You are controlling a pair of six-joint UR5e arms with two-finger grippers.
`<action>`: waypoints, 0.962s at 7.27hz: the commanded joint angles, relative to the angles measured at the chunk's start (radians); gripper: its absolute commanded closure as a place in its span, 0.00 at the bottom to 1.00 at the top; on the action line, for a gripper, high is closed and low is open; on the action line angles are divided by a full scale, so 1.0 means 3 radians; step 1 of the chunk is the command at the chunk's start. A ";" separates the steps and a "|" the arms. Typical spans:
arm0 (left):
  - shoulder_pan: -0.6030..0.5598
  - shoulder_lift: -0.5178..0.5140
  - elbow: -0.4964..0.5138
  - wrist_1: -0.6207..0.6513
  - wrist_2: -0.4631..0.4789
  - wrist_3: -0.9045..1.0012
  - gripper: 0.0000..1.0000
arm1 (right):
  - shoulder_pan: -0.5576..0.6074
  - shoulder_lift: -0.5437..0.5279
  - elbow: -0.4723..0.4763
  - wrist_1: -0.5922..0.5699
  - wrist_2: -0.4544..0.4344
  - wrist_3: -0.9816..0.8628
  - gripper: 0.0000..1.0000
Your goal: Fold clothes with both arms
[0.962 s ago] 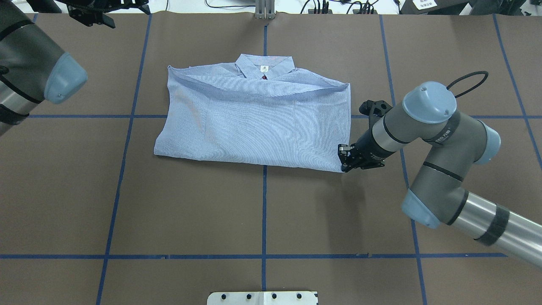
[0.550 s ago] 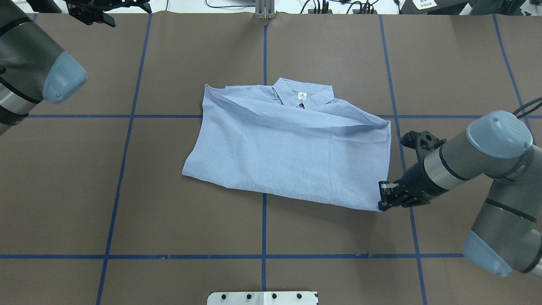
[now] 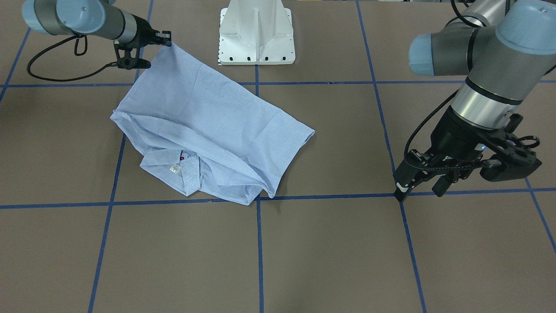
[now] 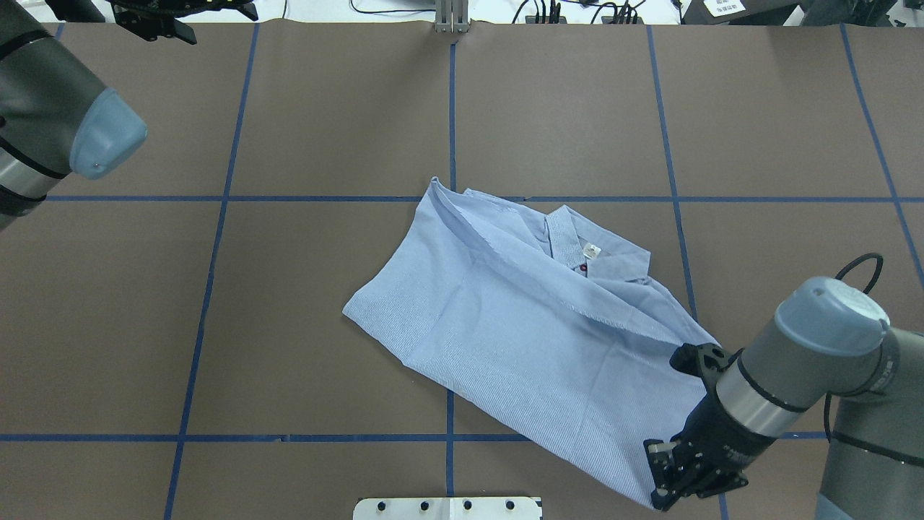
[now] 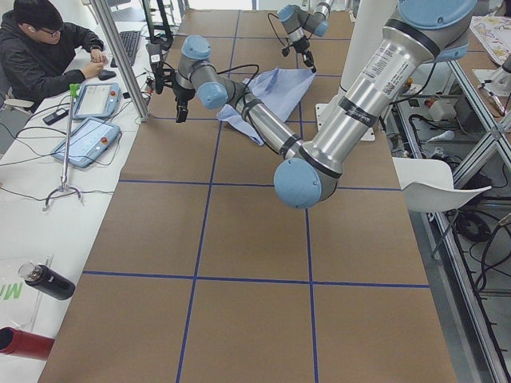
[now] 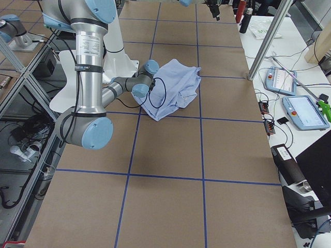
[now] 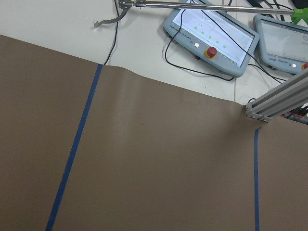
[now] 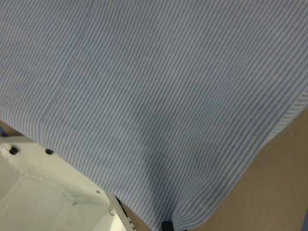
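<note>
We worked over a table (image 4: 325,108) papered in matte brown and gridded with blue tape (image 4: 289,198); control tablets (image 7: 209,36) lay on a white bench (image 7: 48,19) beyond it. The shirt (image 4: 534,339), soft, finely striped and folded, spread away from our right gripper (image 3: 167,39), which pinched its hem corner near the white base (image 3: 257,32). Our left gripper (image 3: 420,190) hung empty with fingers apart, far from the cloth.

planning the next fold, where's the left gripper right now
In the front-facing view the left gripper hangs open at right over a blue tape crossing, well clear of the shirt.
</note>
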 commanded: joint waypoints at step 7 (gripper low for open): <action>0.1485 0.0453 -0.0892 -0.0233 0.0475 -0.1322 0.00 | 0.1293 0.0808 -0.0206 0.0031 -0.0234 0.0218 0.00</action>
